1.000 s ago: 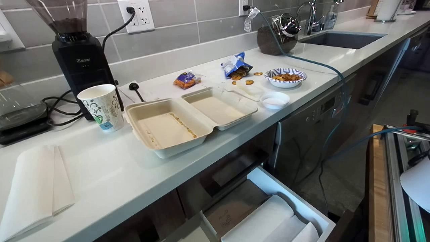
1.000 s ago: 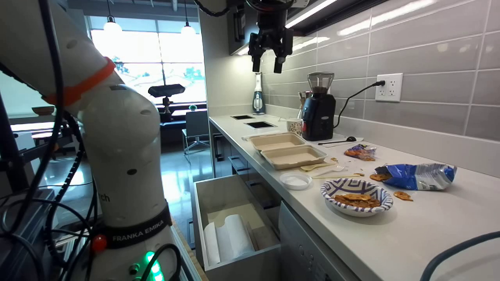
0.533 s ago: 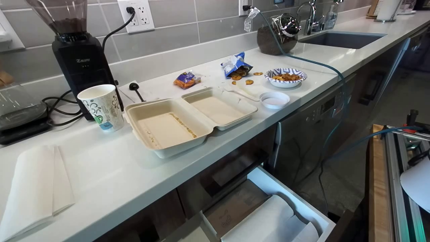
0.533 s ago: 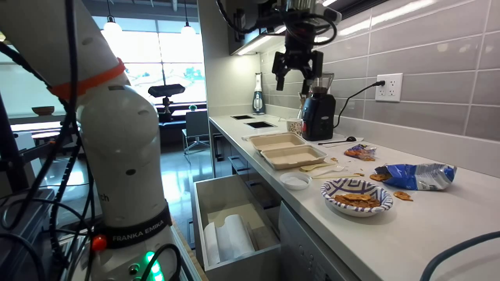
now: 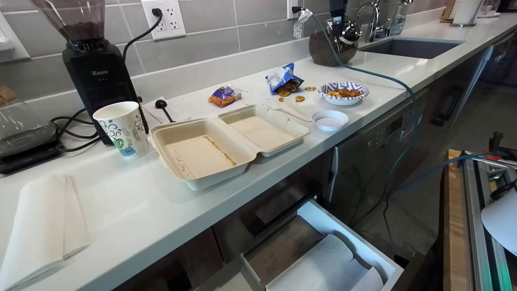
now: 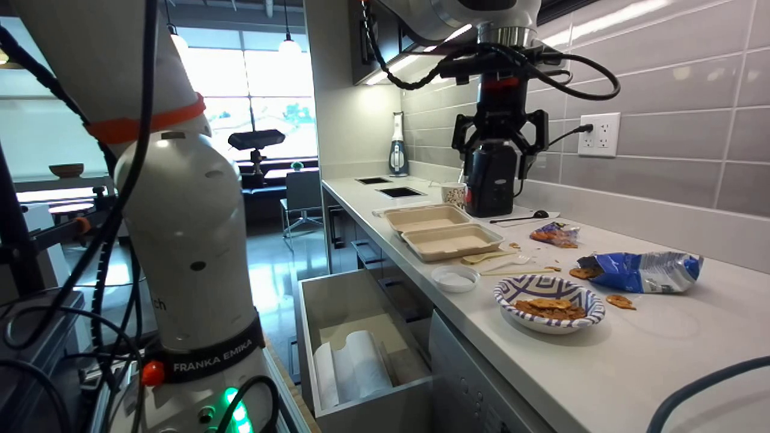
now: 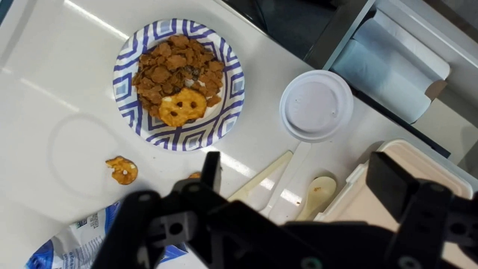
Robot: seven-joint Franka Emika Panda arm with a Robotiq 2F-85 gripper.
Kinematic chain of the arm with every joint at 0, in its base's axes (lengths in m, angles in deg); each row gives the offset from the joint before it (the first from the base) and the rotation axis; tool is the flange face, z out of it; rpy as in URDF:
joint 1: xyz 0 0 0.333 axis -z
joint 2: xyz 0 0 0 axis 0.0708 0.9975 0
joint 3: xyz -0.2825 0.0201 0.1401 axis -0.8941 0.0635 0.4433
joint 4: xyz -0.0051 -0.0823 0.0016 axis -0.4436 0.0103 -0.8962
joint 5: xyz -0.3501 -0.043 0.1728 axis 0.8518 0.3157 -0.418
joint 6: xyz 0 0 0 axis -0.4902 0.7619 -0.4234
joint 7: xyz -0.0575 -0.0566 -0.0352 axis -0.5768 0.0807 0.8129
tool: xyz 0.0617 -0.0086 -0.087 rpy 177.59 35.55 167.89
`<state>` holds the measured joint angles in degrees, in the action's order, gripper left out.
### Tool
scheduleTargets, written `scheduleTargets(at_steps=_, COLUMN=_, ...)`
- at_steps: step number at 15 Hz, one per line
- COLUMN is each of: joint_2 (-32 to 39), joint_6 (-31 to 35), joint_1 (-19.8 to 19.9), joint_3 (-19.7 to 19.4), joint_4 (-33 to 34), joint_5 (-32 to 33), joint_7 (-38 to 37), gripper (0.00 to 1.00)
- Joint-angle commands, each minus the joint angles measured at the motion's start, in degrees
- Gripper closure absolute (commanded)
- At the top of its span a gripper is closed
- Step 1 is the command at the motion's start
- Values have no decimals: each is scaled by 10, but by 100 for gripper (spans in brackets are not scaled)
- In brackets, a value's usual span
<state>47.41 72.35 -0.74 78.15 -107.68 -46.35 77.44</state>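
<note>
My gripper [image 7: 300,172] is open and empty, its fingers wide apart, high above the counter. In an exterior view the gripper [image 6: 496,169] hangs pointing down, in front of the coffee grinder. Below it in the wrist view lie a pale spoon [image 7: 321,189], a white utensil handle [image 7: 289,173] and a pale yellow utensil [image 7: 261,175]. A white round lid [image 7: 315,106] is near them. A blue-patterned bowl [image 7: 232,112] holds flakes and a pretzel crisp [image 7: 183,107]. The open tan container [image 7: 360,201] is partly hidden by a finger. A blue snack bag [image 7: 84,239] is partly hidden by the gripper.
A small purple snack bag [image 6: 554,234], black scoop [image 6: 540,214], coffee grinder [image 6: 490,192] and paper cup [image 5: 123,129] stand on the counter. An open drawer [image 6: 361,276] with a paper roll [image 6: 367,364] juts out below. A glass jar [image 5: 323,50] and cable [image 5: 375,74] are farther along.
My gripper has come down and nearer the camera in an exterior view, shifting right, and a finger now shows at the top of an exterior view. It stays open. The counter things have not moved.
</note>
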Motion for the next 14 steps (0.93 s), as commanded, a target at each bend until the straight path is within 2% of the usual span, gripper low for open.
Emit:
scheduleTargets(at_steps=1, joint_2=0, joint_6=-1, joint_1=4, joint_3=2, joint_4=1, joint_5=-1, joint_7=6, gripper=0)
scheduleTargets(at_steps=6, joint_2=0, joint_6=-1, joint_1=4, joint_3=2, joint_4=1, joint_5=-1, joint_7=9, gripper=0)
scheduleTargets(at_steps=9, joint_2=-10, joint_6=74, joint_1=6, joint_3=6, joint_4=-28, joint_5=28, joint_7=11, gripper=0)
scheduleTargets(at_steps=14, joint_2=-5, joint_6=193, joint_1=41, joint_3=-27, joint_4=-91, joint_5=60, joint_7=23, gripper=0)
